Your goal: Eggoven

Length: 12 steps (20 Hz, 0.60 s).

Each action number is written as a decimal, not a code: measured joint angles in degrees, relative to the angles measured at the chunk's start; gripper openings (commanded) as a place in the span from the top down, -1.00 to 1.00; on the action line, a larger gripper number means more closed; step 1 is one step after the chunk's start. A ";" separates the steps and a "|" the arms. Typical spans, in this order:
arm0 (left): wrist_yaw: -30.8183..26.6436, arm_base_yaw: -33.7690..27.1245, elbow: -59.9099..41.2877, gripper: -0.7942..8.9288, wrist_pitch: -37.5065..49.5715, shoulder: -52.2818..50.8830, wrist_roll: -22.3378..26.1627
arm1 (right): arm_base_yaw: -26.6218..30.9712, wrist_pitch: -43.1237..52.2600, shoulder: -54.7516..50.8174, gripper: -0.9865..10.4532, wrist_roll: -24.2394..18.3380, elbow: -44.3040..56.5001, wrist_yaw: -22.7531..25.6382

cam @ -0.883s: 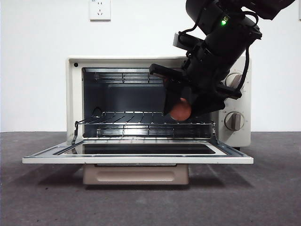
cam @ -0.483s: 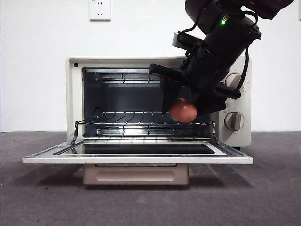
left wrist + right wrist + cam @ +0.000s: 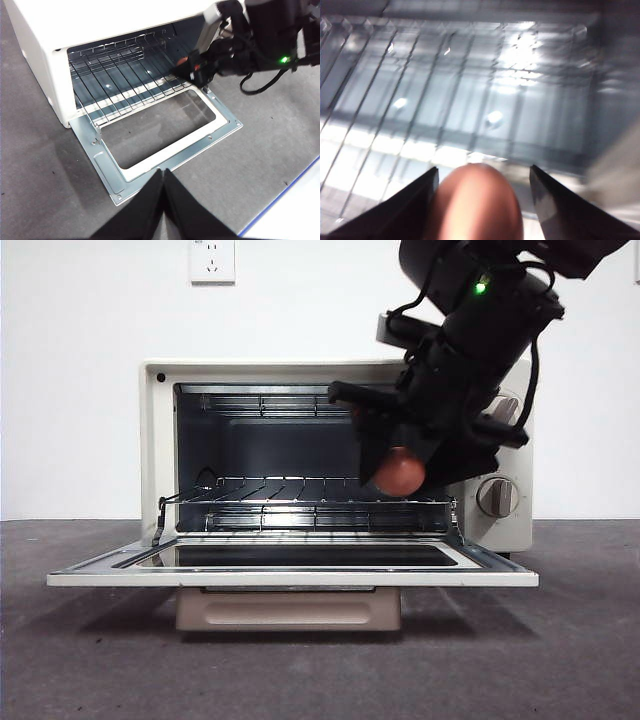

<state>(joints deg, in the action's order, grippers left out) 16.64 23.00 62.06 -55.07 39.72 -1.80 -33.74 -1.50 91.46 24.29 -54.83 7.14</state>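
The cream toaster oven (image 3: 155,440) stands with its door (image 3: 290,578) folded down flat, and it also shows in the left wrist view (image 3: 100,20). My right gripper (image 3: 398,455) is part open around the reddish-brown egg (image 3: 400,472) at the right side of the oven's mouth, just above the wire rack (image 3: 280,502). In the right wrist view the egg (image 3: 475,205) sits between the two jaws of the right gripper (image 3: 482,175), with the rack (image 3: 420,110) beyond it. My left gripper (image 3: 162,172) is shut and empty, hanging in front of and above the open door (image 3: 165,130).
Two knobs, the lower one (image 3: 497,497) in plain sight, sit on the oven's right panel behind the arm. The tan handle (image 3: 288,610) hangs below the open door. The grey table (image 3: 100,660) spreads in front. A wall socket (image 3: 212,260) is on the white wall.
My right gripper has shifted a little to the right with the egg still in it. The oven and its door have not moved.
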 measured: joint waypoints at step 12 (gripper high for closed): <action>0.00 0.00 0.00 0.82 1.14 0.24 0.00 | -0.13 -2.34 -12.59 0.25 -0.48 0.02 1.79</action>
<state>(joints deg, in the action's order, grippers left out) 16.64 23.00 62.06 -53.93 39.97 -1.80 -33.87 -3.84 78.87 23.81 -54.81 8.93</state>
